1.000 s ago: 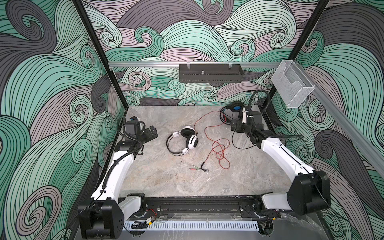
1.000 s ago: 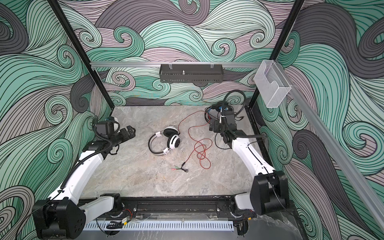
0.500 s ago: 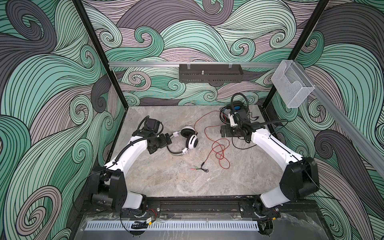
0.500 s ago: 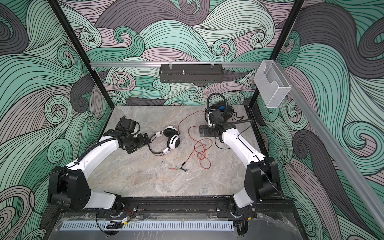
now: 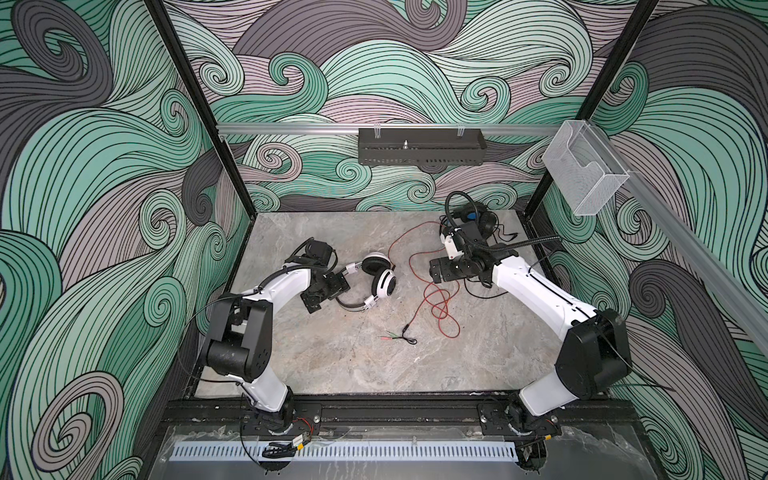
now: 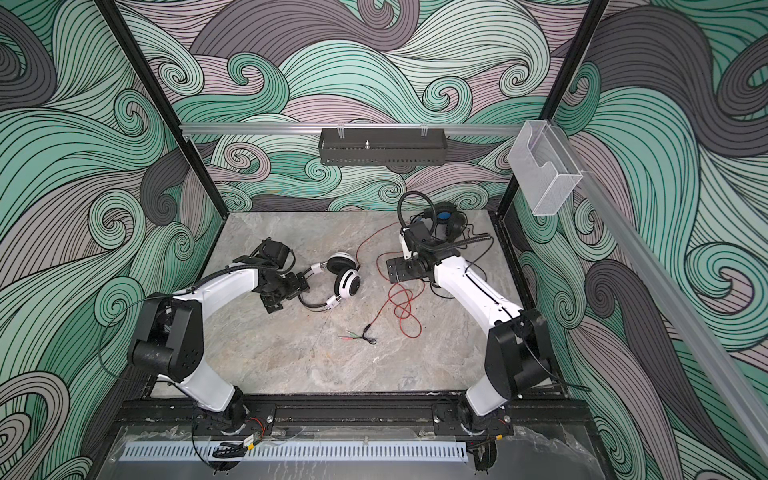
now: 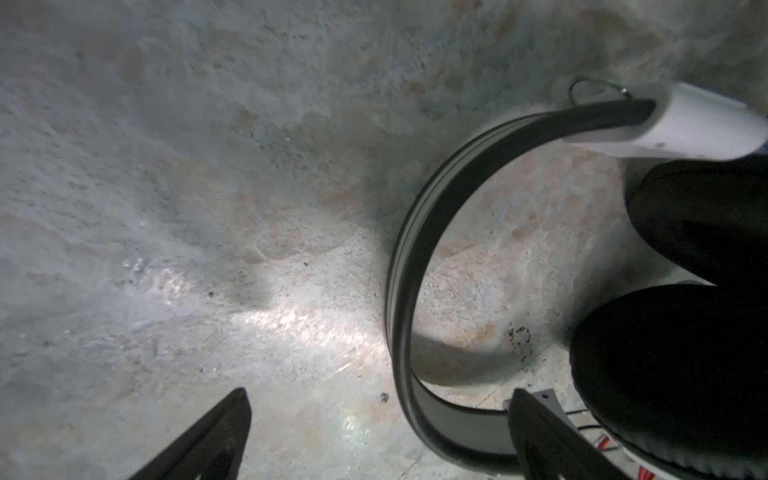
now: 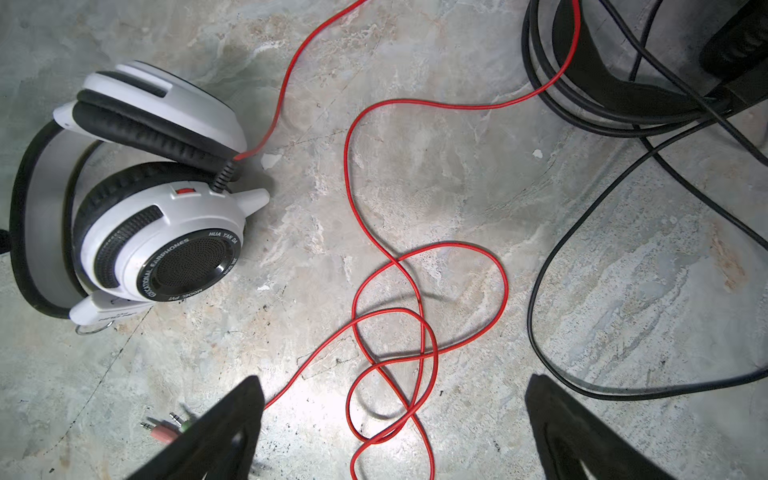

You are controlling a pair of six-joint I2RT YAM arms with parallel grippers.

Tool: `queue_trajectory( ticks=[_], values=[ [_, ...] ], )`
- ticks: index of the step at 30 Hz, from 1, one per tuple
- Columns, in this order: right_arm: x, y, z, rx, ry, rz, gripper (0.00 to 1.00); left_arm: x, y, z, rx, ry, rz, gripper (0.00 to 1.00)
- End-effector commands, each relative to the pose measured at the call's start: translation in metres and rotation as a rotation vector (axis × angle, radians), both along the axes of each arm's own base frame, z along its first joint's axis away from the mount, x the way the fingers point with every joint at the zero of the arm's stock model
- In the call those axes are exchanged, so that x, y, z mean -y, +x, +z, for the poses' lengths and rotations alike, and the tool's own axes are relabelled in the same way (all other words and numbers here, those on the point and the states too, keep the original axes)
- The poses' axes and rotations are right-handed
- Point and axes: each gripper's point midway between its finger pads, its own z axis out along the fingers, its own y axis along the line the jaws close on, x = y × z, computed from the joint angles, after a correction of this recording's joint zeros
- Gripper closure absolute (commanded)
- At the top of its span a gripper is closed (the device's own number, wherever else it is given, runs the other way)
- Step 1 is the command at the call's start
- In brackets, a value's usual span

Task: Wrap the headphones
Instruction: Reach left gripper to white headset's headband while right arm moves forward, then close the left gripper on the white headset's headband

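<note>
Nearest us on the table (image 5: 332, 365) lie the red cord (image 8: 399, 261) and its plugs (image 5: 392, 336). Farther in, our left tool (image 7: 378, 395) stands apart around the white headphones (image 5: 380, 279) band. Our right tool (image 8: 392, 384) hangs over the cord loops, also apart. The black headphones (image 5: 473, 216) sit in the far right corner.

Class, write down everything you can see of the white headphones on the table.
The white headphones lie on their side on the stone-look table, near its middle. Two white plastic cups carry black padded ear cushions; the lower cup shows a black mesh disc ringed with print and a red button. A pale headband edged in black joins them. A thin red cord leaves one cup, lies in loose loops and ends in plugs. The open left gripper is at the headband; contact cannot be told.
</note>
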Motion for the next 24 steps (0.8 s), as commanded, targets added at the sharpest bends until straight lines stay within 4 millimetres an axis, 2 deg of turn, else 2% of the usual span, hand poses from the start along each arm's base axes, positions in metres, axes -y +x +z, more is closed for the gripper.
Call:
queue_trajectory(
  ticks=[1,7,10,14,17,19,21,24],
  values=[
    [-0.002,-0.004,0.01,0.014,0.012,0.018,0.01,0.011,0.018,0.002,0.026,0.02,0.014,0.01],
    [-0.002,-0.003,0.015,0.029,0.013,0.021,0.01,0.006,0.017,-0.025,-0.043,0.112,0.047,0.02],
    [0.0,-0.003,0.02,0.042,0.014,0.019,0.01,0.002,0.013,-0.036,-0.068,0.141,0.05,0.09],
    [0.0,-0.003,0.027,0.058,0.015,0.021,0.01,-0.006,0.008,-0.04,-0.084,0.184,0.054,0.24],
    [0.0,-0.004,0.032,0.064,0.013,0.025,0.01,-0.007,0.006,-0.04,-0.087,0.192,0.042,0.39],
    [0.0,-0.004,0.035,0.068,0.015,0.024,0.01,-0.008,0.004,-0.04,-0.09,0.196,0.037,0.44],
    [-0.001,-0.006,0.036,0.065,0.018,0.029,0.01,-0.007,0.002,-0.039,-0.086,0.194,0.023,0.56],
    [-0.002,-0.01,0.036,0.063,0.016,0.038,0.01,-0.008,0.0,-0.036,-0.078,0.201,-0.001,0.66]
  ],
)
